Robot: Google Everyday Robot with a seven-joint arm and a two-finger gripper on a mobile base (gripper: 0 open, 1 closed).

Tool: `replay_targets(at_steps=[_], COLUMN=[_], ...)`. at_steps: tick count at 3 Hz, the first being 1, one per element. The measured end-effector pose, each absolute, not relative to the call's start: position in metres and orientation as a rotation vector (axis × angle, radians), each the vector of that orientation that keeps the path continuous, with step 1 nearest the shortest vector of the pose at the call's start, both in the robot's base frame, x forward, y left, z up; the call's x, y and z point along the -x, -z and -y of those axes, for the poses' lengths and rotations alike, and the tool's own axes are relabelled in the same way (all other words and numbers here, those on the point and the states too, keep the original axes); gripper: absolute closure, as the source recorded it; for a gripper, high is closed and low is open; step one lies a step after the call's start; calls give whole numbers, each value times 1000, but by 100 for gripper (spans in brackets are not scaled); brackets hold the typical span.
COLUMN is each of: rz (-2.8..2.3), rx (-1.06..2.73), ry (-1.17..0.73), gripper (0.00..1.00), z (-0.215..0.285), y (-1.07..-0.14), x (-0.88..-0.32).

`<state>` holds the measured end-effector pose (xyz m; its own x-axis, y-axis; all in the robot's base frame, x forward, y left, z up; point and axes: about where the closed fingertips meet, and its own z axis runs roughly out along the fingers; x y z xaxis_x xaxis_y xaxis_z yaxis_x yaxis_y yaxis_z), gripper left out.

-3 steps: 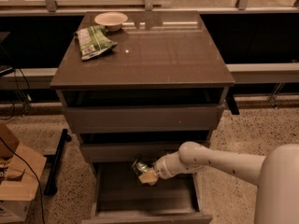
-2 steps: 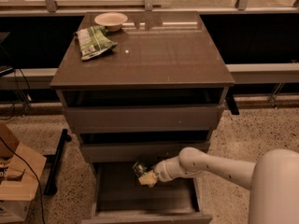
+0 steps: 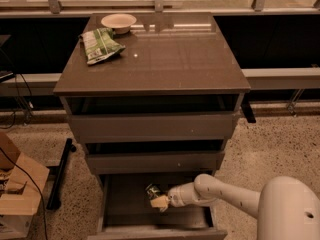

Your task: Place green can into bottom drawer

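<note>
The green can (image 3: 152, 190) is inside the open bottom drawer (image 3: 125, 219), low over its dark floor and towards the middle. My gripper (image 3: 160, 200) reaches into the drawer from the right on a white arm and is shut on the green can, which sticks out to its upper left. The can's underside is hidden, so I cannot tell whether it touches the drawer floor.
The two shallower drawers (image 3: 150, 126) above are slightly pulled out. On the cabinet top lie a green-and-white snack bag (image 3: 100, 44) and a white bowl (image 3: 118, 21). A cardboard box (image 3: 17, 194) and a black bar (image 3: 60, 174) are on the floor at left.
My gripper has moved straight down with the green can, taking it deeper into the bottom drawer.
</note>
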<state>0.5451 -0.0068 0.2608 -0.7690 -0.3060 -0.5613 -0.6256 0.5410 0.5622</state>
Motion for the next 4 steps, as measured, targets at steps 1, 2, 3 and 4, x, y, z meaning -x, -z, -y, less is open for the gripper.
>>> replay_targets(at_steps=[1,2,3,4], rz=[-2431,-2479,-2548,-2544], rx=[648,559,496,501], ry=[-1147,-1173,-1153,-1159], gripper=[100,81,57,34], z=[13,16,17,15], y=[-221,-190,-165,-167], x=[-539,-536,-533,-532])
